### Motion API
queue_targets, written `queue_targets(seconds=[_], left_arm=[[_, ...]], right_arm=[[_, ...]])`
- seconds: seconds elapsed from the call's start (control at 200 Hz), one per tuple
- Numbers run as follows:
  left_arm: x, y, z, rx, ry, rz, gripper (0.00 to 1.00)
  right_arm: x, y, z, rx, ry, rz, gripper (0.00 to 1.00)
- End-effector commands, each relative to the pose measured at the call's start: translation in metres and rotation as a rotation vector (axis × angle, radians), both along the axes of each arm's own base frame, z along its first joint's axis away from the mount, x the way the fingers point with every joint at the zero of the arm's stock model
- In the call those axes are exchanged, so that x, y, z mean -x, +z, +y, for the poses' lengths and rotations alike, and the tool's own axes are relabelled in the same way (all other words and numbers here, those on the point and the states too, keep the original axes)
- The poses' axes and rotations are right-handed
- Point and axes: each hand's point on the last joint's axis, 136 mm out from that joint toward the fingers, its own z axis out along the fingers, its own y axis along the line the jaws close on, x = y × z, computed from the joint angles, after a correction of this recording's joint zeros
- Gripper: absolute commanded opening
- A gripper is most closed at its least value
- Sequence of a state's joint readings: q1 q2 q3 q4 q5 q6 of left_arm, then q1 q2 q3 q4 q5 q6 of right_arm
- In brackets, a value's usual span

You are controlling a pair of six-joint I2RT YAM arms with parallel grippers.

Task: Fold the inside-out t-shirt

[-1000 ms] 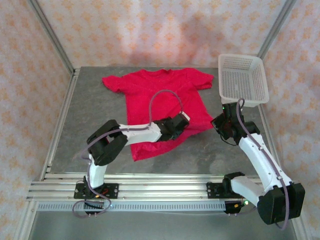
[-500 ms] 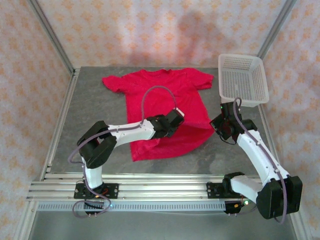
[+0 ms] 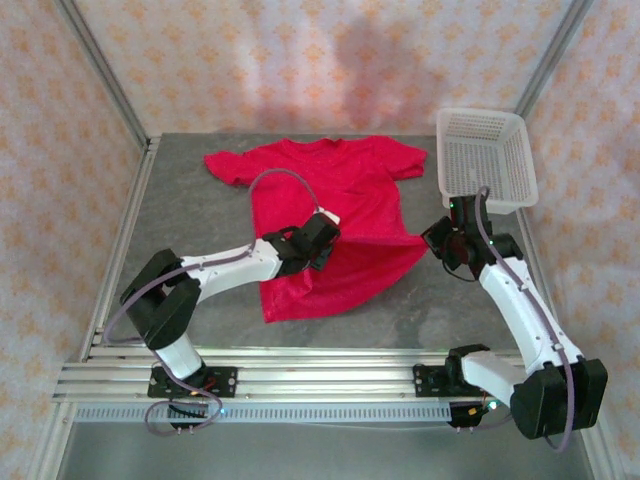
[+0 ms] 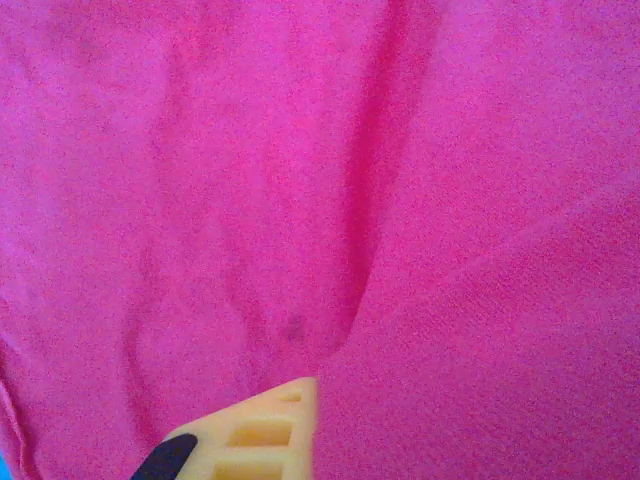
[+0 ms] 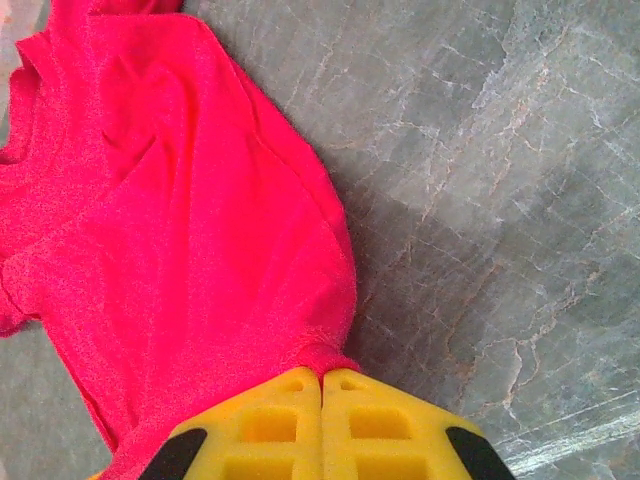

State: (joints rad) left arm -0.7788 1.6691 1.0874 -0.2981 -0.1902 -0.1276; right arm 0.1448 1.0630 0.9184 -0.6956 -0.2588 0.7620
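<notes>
Left gripper (image 3: 320, 252) and right gripper (image 5: 322, 380) — two — each pinch the one red t-shirt (image 3: 335, 180), near one white basket (image 3: 480, 111).

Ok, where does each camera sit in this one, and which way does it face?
Top external: above and behind the arms, looking down at table, shirt and basket; both arms, left hand and right hand show.
Left wrist: on that wrist, close up on the shirt; one yellow finger at the bottom.
Right wrist: on that wrist, looking down at shirt and table; both fingers, shut.
Shared: all three see the shirt.
</notes>
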Motion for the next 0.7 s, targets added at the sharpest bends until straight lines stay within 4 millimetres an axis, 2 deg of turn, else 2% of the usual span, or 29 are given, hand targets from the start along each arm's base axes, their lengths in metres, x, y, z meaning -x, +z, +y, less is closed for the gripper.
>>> queue_targets(seconds=[0.0,0.09,0.23,0.31,0.365,0.445,0.555,0.615,0.696], left_arm=[[0.004,0.009,0.035,-0.047,0.102,0.017,0.0],[0.008,0.04,0.011,0.07,0.049,0.061,0.0],[0.011,0.099,-0.031,0.266,-0.018,0.124,0.0],[0.011,0.116,-0.055,0.33,-0.061,0.191,0.0],[0.009,0.121,-0.066,0.35,-0.074,0.228,0.0],[0.004,0.123,-0.077,0.356,-0.082,0.253,0.0],[-0.009,0.126,-0.078,0.361,-0.053,0.253,0.0],[-0.014,0.127,-0.077,0.382,-0.036,0.259,0.0],[-0.02,0.128,-0.076,0.405,-0.018,0.267,0.0]], right_arm=[[-0.003,0.01,-0.033,0.11,-0.098,-0.021,0.0],[-0.009,0.014,-0.037,0.139,-0.099,-0.024,0.0],[-0.022,0.021,-0.058,0.175,-0.136,-0.038,0.0],[-0.032,0.022,-0.056,0.158,-0.09,-0.049,0.0],[-0.037,0.02,-0.039,0.099,-0.007,-0.055,0.0],[-0.039,0.012,-0.001,-0.044,0.125,-0.091,0.0],[-0.018,-0.004,0.049,-0.135,0.269,-0.143,0.0],[-0.004,-0.011,0.073,-0.153,0.335,-0.167,0.05],[0.013,-0.018,0.102,-0.203,0.402,-0.2,0.08]])
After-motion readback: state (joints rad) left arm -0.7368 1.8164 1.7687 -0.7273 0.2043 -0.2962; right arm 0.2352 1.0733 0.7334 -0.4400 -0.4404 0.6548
